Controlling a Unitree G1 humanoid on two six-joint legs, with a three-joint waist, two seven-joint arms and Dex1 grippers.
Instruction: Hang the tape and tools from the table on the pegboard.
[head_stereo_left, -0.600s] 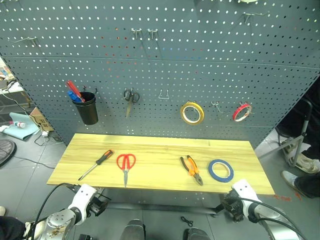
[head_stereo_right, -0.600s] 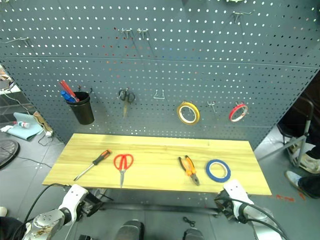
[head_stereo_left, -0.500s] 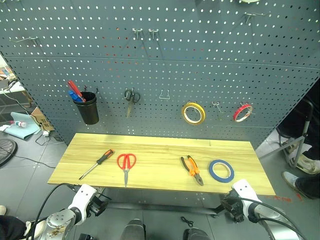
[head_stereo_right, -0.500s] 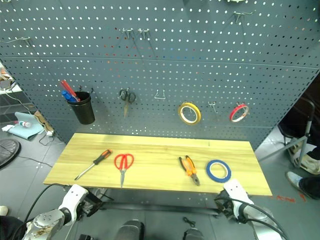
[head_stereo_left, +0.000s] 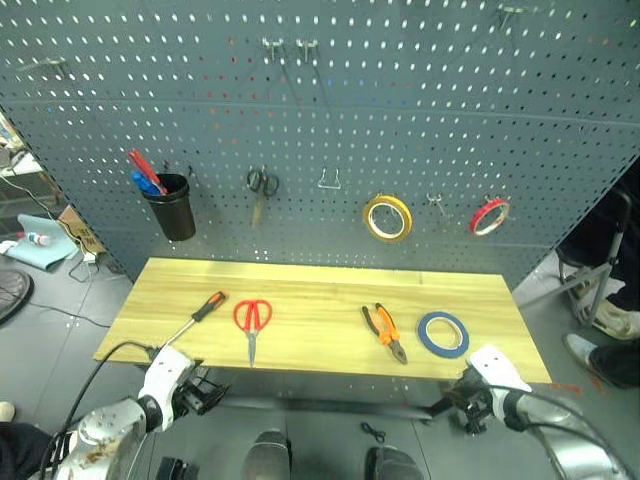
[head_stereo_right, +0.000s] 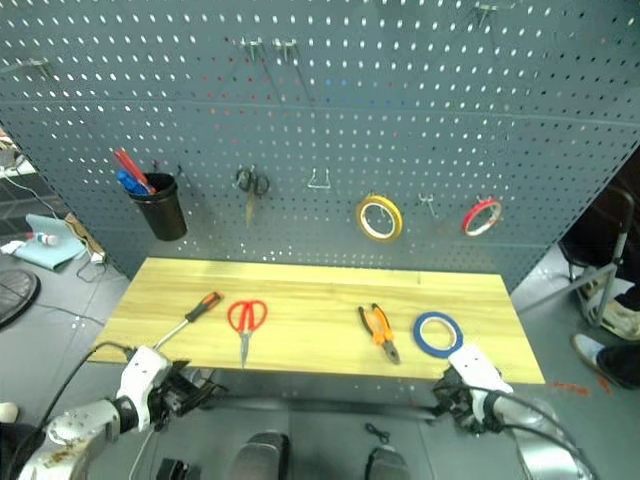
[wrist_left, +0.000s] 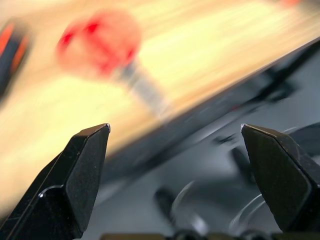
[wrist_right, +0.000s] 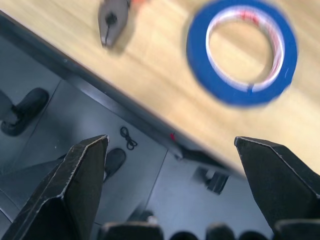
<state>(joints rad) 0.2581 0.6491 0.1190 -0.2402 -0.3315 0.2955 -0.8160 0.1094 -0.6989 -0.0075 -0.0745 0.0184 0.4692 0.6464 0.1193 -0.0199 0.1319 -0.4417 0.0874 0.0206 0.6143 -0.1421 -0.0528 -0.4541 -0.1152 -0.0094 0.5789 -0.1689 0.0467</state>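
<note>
Head views: left gripper (head_stereo_left: 205, 392) low at the near table (head_stereo_left: 300, 280) edge, fingers apart, holding nothing. Just beyond it and slightly outboard, screwdriver (head_stereo_left: 192, 320) lying flat, orange-and-black handle toward the pegboard (head_stereo_left: 400, 100). Red-handled scissors (head_stereo_left: 251, 322) a little further inboard of the left gripper, blades pointing at the near edge. Right gripper (head_stereo_left: 468, 410) low at the near edge on the other side, fingers apart, empty. Blue tape (head_stereo_left: 443, 334) flat on the table just beyond the right gripper. Pliers (head_stereo_left: 384, 334) beside the tape, inboard of the right gripper, jaws toward the near edge. On the pegboard well beyond both grippers: black cup (head_stereo_left: 175, 207) with pens, small black scissors (head_stereo_left: 262, 184), yellow roll (head_stereo_left: 387, 217), red roll (head_stereo_left: 489, 216), bare hooks (head_stereo_left: 289, 47) higher up.

Left wrist view: fingers (wrist_left: 75, 185) wide apart, nothing between. Ahead of them, blurred red scissors handles (wrist_left: 100, 42) on pale wood, blades running toward the table edge; dark orange-edged shape (wrist_left: 11, 47), blurred, probably the screwdriver.

Right wrist view: fingers (wrist_right: 70, 195) wide apart, nothing gripped. Blue tape (wrist_right: 242, 52) ahead, nearer one finger, flat on the wood, apart from both. Pliers jaws (wrist_right: 112, 20) ahead on the other side. Table edge crossing between fingertips and tape.
</note>
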